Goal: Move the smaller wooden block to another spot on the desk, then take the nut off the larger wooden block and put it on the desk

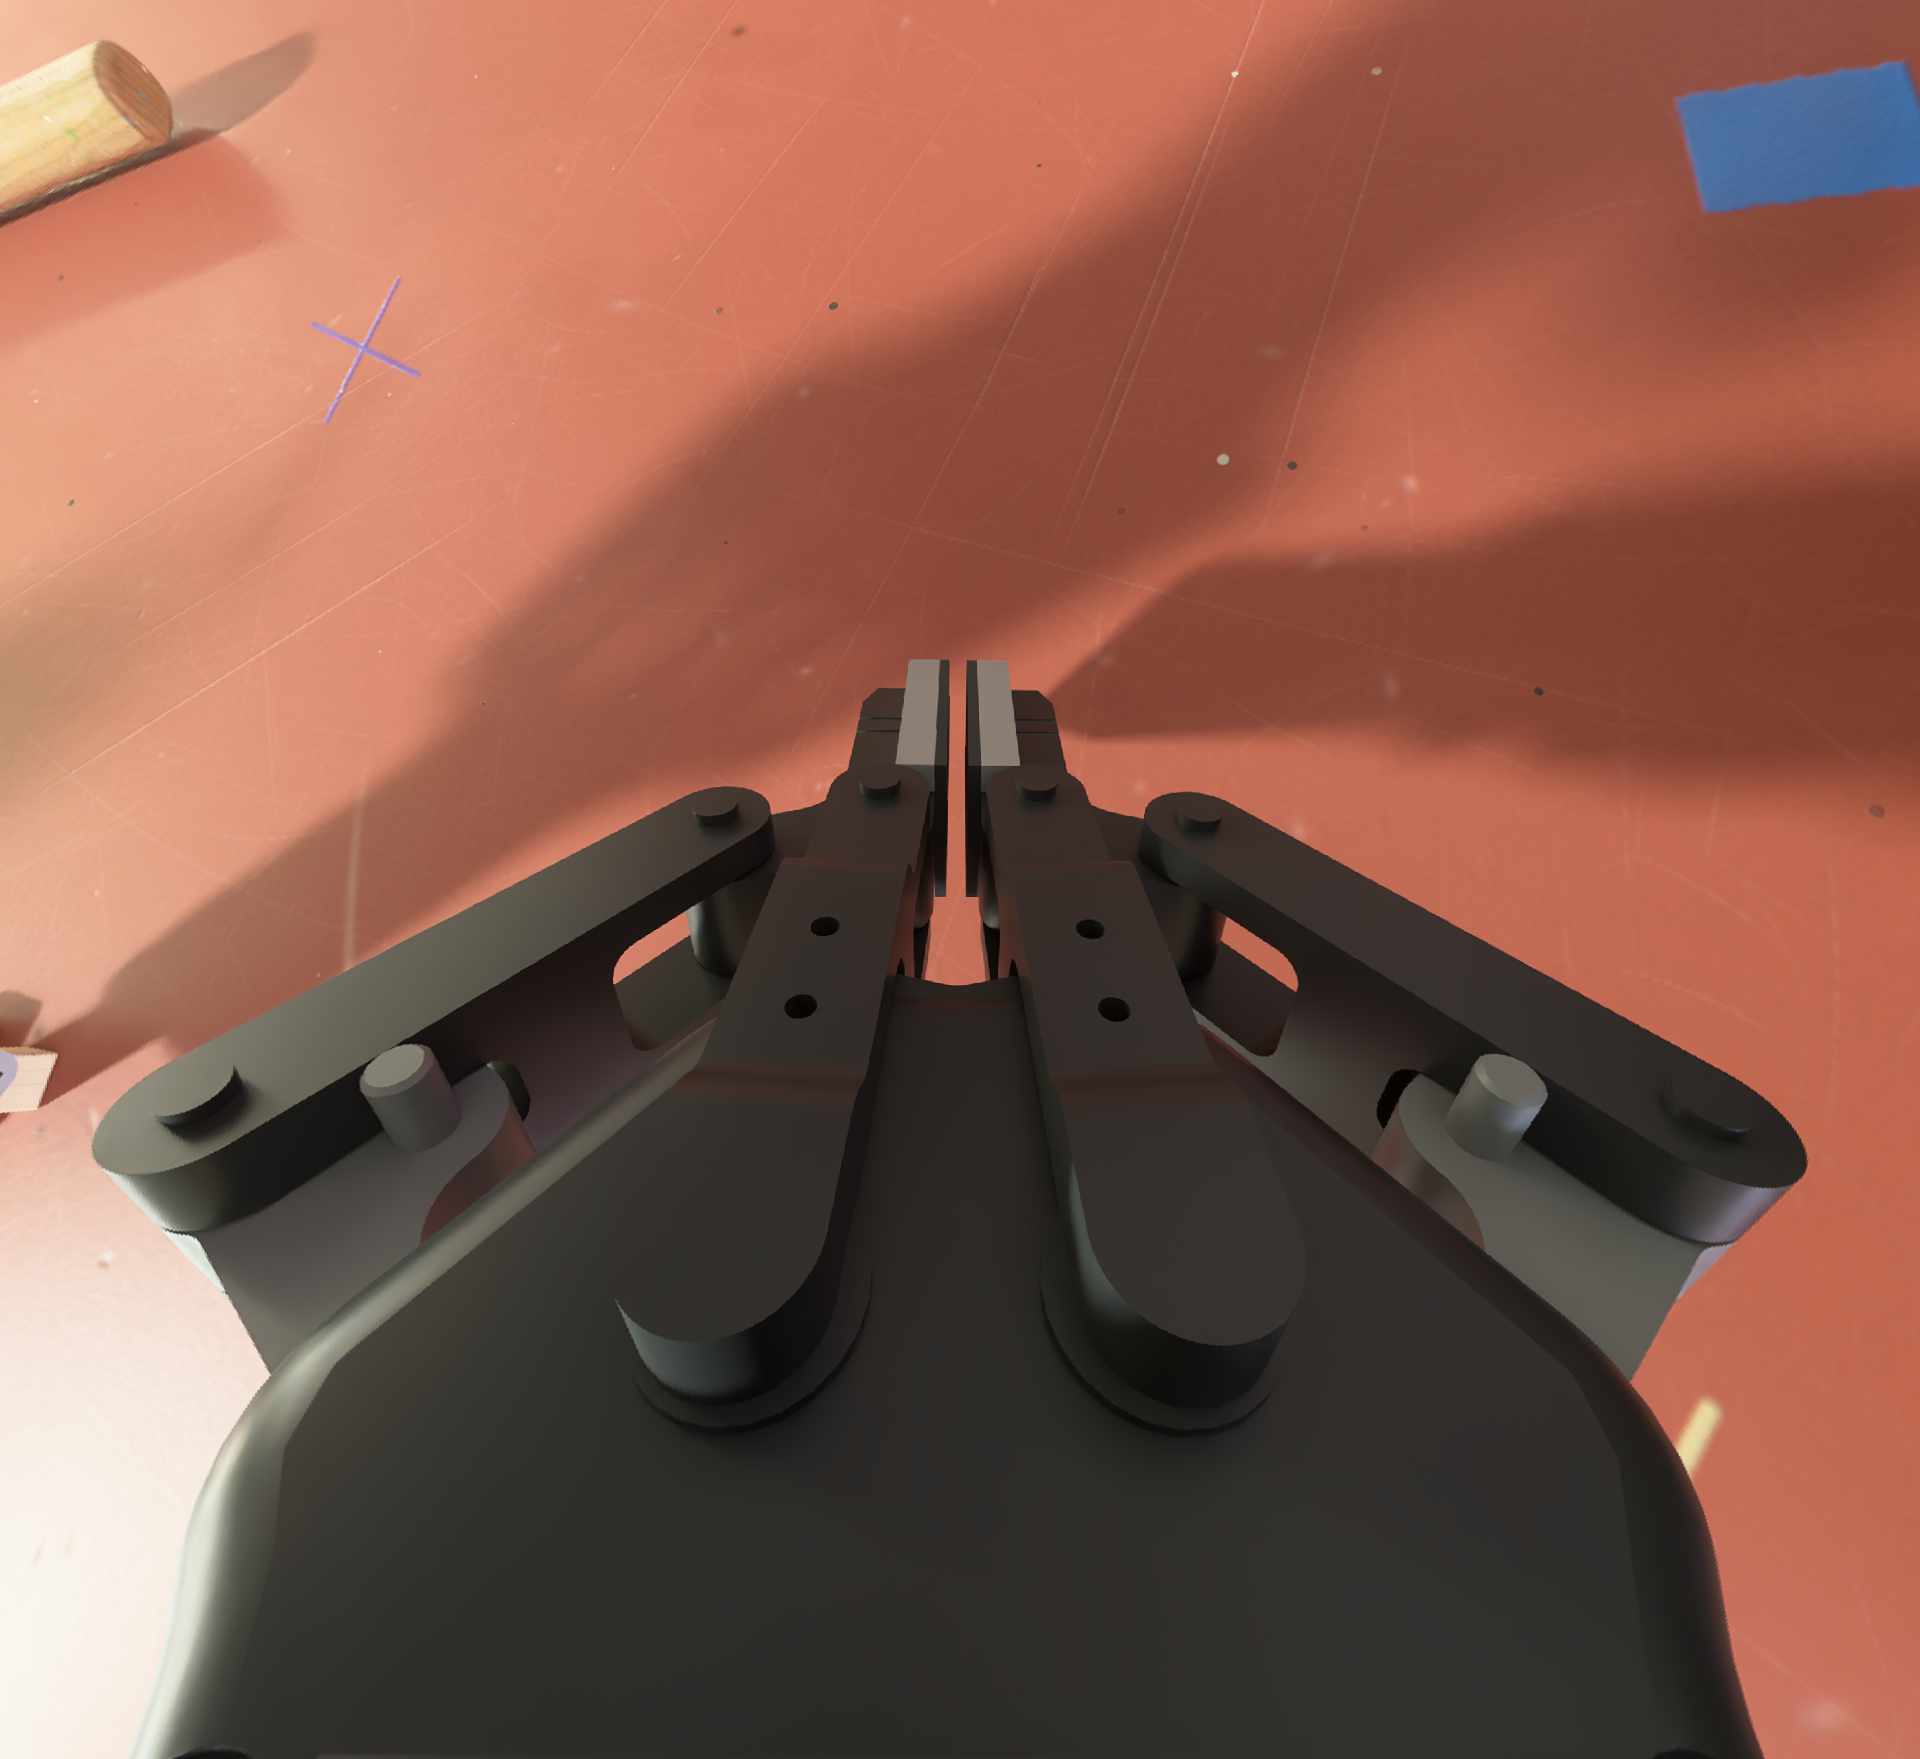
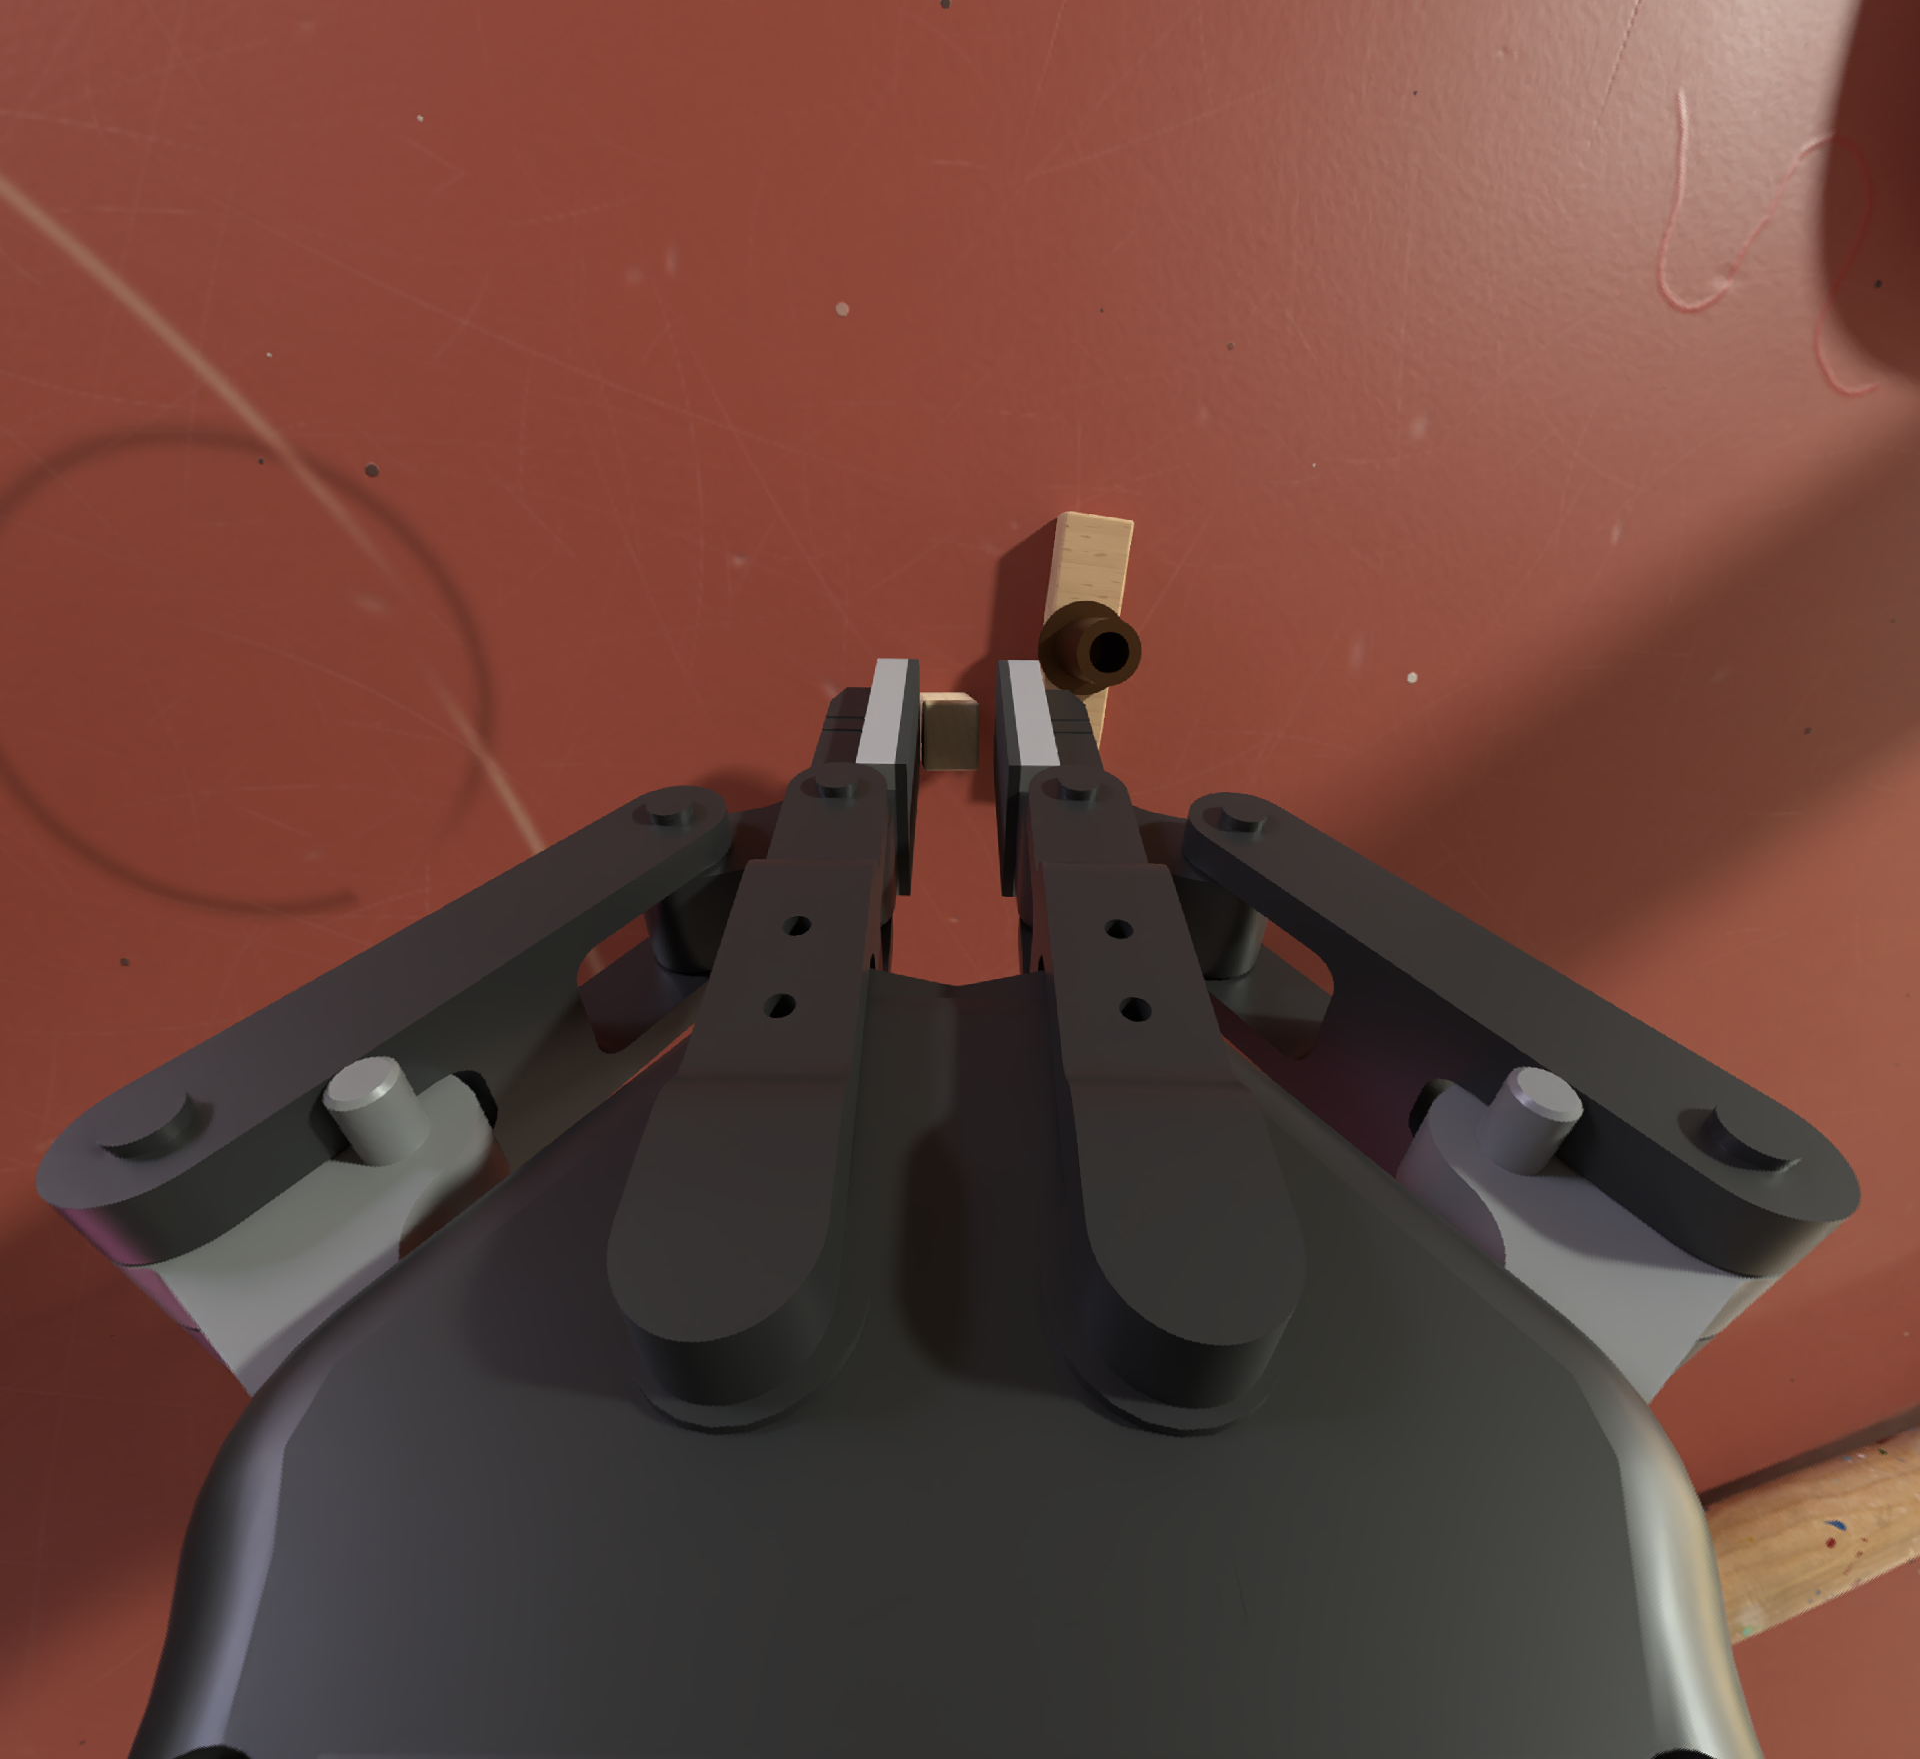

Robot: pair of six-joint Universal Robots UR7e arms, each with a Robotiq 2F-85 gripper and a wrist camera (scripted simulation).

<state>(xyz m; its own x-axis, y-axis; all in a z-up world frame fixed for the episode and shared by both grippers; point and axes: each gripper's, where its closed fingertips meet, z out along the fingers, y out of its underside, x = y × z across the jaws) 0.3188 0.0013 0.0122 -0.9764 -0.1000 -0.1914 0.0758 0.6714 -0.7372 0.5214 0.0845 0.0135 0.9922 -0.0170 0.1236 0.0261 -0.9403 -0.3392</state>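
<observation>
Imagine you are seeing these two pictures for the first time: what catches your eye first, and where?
In the right wrist view, the right hand straddles a small pale wooden cube on the scuffed red desk, its fingers slightly apart. Just right of it, a dark brown nut sits on a long pale wooden block. In the left wrist view, a blue rectangular patch stands out at the upper right.

Lighting: warm, strong from the left; washed-out glare at the left wrist view's lower left. Broad soft shadows cross the red desk (image 1: 1039, 151). Both views sharp; wide-angle bending at edges.
</observation>
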